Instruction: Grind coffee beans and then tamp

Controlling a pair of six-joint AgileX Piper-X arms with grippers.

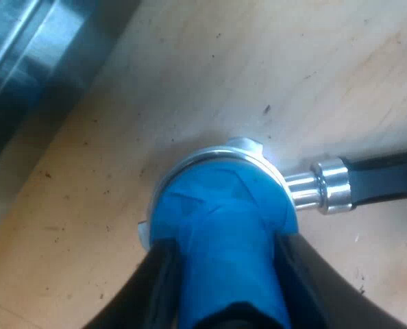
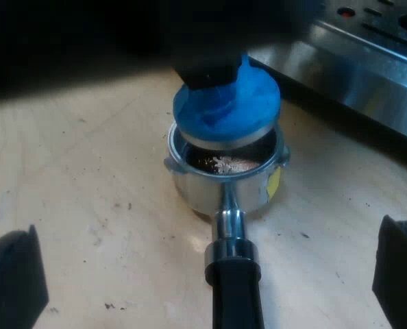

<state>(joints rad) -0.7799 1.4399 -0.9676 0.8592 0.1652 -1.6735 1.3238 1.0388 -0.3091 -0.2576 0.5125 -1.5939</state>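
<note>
Wood tabletop (image 2: 87,171), dark specks (image 2: 111,305), steel machine (image 2: 368,82), blue tamper (image 2: 238,103)

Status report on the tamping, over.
Left gripper shut on blue tamper, at the mouth of the holder, grounds showing beneath. Right gripper open, straddling the handle. Espresso machine close by, not blocking.

Left gripper (image 1: 224,243): two black fingers (image 1: 145,295) with a matte finish. Each finger is broad at the base and narrows toward a rounded tip. The inner edges show a slightly lighter grey line. Right gripper (image 2: 207,233): two black fingers (image 2: 11,284), blocky in outline, with squared, flat-topped tips and plain, uniformly dark surfaces.
</note>
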